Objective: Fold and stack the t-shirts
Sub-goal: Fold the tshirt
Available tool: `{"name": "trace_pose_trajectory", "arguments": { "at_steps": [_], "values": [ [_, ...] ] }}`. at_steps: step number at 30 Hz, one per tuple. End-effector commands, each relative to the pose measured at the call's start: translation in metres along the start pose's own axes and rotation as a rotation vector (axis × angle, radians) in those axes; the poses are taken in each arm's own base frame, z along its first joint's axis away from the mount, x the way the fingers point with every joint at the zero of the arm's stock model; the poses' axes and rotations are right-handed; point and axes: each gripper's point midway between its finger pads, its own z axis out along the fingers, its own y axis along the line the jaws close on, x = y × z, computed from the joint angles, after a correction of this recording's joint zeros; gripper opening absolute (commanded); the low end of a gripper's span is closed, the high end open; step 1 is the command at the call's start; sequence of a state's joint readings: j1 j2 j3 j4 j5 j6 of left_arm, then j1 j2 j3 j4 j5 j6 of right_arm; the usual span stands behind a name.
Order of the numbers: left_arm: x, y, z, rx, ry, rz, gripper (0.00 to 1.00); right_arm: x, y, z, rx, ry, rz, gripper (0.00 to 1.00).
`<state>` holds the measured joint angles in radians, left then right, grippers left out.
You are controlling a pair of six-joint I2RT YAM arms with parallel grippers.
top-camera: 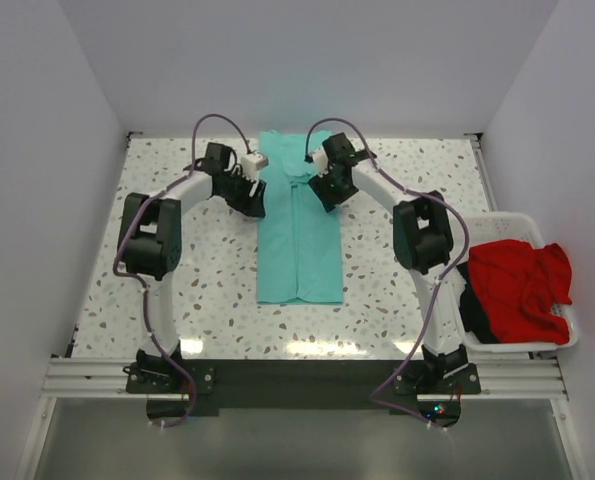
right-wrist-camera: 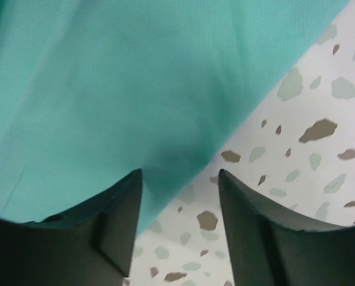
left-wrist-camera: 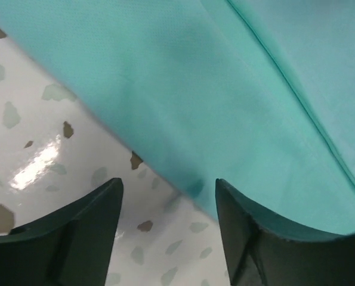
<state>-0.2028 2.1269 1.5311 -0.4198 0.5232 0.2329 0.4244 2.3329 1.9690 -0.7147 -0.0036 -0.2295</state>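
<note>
The left gripper stands open, its two dark fingers well apart with nothing clamped between them. In the left wrist view the folded edge of the teal t-shirt runs slantwise across the gap. Cloth fills the space ahead of the fingers and toward the right-hand one, whose tip overlaps the hem. The speckled table shows ahead of the left-hand finger and in most of the gap. Whether either tip actually touches the fabric cannot be told.

The right gripper is likewise spread wide and holds nothing. Here the teal cloth lies ahead of its fingers and over toward the left-hand one. The shirt's edge crosses the gap on a slant, and bare table shows ahead of the right-hand finger.

From above, the teal shirt lies flat as a long narrow strip, its sides folded in to meet along the middle. It sits between the two sets of fingers, which flank it about halfway along its length, one just beside each long edge.

The red t-shirt lies crumpled in a white basket, well off to the right of the right gripper's fingers, with some dark cloth beside it
</note>
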Motion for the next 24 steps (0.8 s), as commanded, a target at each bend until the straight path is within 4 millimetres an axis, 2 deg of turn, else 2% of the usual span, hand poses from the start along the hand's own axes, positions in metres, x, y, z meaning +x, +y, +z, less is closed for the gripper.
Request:
{"name": "trace_pose_trajectory", "arguments": {
  "at_steps": [1, 2, 3, 4, 5, 6, 7, 8, 9, 10, 11, 12, 13, 14, 15, 16, 17, 18, 19, 20, 21, 22, 23, 24],
  "values": [
    [-0.064, -0.002, -0.074, 0.010, -0.184, 0.134, 0.71, -0.057, 0.005, -0.103, -0.061, -0.217, -0.027, 0.64],
    [-0.082, -0.011, -0.101, -0.015, -0.236, 0.225, 0.76, -0.062, 0.007, -0.120, -0.077, -0.250, -0.052, 0.67],
    [-0.087, -0.016, -0.115, -0.026, -0.251, 0.267, 0.77, -0.075, 0.009, -0.158, -0.078, -0.330, -0.075, 0.71],
    [-0.088, -0.020, -0.126, -0.043, -0.259, 0.305, 0.79, -0.080, 0.012, -0.174, -0.094, -0.368, -0.105, 0.82],
    [-0.103, -0.032, -0.156, -0.080, -0.313, 0.398, 0.92, -0.084, 0.013, -0.191, -0.092, -0.407, -0.122, 0.87],
    [-0.105, -0.038, -0.169, -0.101, -0.331, 0.434, 0.94, -0.090, 0.013, -0.221, -0.082, -0.468, -0.141, 0.88],
    [-0.102, -0.043, -0.178, -0.112, -0.339, 0.463, 0.96, -0.093, 0.013, -0.238, -0.073, -0.506, -0.162, 0.91],
    [-0.110, -0.056, -0.203, -0.146, -0.388, 0.534, 1.00, -0.093, 0.016, -0.247, -0.083, -0.535, -0.176, 0.93],
    [-0.110, -0.063, -0.212, -0.156, -0.407, 0.560, 1.00, -0.094, 0.019, -0.258, -0.089, -0.566, -0.187, 0.94],
    [-0.100, -0.070, -0.213, -0.140, -0.407, 0.569, 1.00, -0.095, 0.021, -0.285, -0.080, -0.626, -0.198, 0.95],
    [-0.103, -0.083, -0.231, -0.149, -0.447, 0.625, 1.00, -0.090, 0.029, -0.283, -0.113, -0.644, -0.243, 0.97],
    [-0.099, -0.091, -0.234, -0.137, -0.457, 0.649, 1.00, -0.086, 0.035, -0.290, -0.125, -0.668, -0.273, 0.99],
    [-0.084, -0.100, -0.228, -0.094, -0.445, 0.665, 1.00, -0.080, 0.039, -0.308, -0.125, -0.708, -0.338, 0.99],
    [-0.081, -0.112, -0.239, -0.091, -0.464, 0.733, 1.00, -0.065, 0.055, -0.298, -0.195, -0.707, -0.389, 0.99],
    [-0.072, -0.122, -0.238, -0.058, -0.463, 0.757, 1.00, -0.055, 0.063, -0.299, -0.224, -0.709, -0.446, 0.99],
    [-0.054, -0.131, -0.228, -0.002, -0.444, 0.771, 1.00, -0.043, 0.072, -0.300, -0.252, -0.713, -0.583, 0.99],
    [-0.037, -0.141, -0.226, 0.030, -0.410, 0.827, 1.00, -0.014, 0.085, -0.295, -0.318, -0.661, -0.625, 0.99],
    [-0.023, -0.148, -0.219, 0.067, -0.377, 0.857, 1.00, -0.003, 0.098, -0.289, -0.336, -0.630, -0.664, 0.99],
    [0.002, -0.160, -0.203, 0.134, -0.318, 0.882, 1.00, 0.008, 0.104, -0.283, -0.335, -0.603, -0.711, 0.99],
    [0.019, -0.165, -0.195, 0.164, -0.282, 0.963, 1.00, 0.037, 0.115, -0.267, -0.373, -0.518, -0.745, 0.99],
    [0.037, -0.176, -0.185, 0.211, -0.246, 0.987, 0.99, 0.051, 0.133, -0.260, -0.398, -0.480, -0.819, 0.99],
    [0.068, -0.174, -0.167, 0.233, -0.190, 0.967, 0.97, 0.065, 0.133, -0.247, -0.367, -0.426, -0.858, 0.99],
    [0.078, -0.176, -0.163, 0.226, -0.190, 0.952, 0.91, 0.091, 0.140, -0.223, -0.383, -0.363, -0.876, 0.98],
    [0.079, -0.183, -0.153, 0.223, -0.215, 0.993, 0.88, 0.102, 0.152, -0.215, -0.392, -0.350, -0.921, 0.97]
  ]
}}
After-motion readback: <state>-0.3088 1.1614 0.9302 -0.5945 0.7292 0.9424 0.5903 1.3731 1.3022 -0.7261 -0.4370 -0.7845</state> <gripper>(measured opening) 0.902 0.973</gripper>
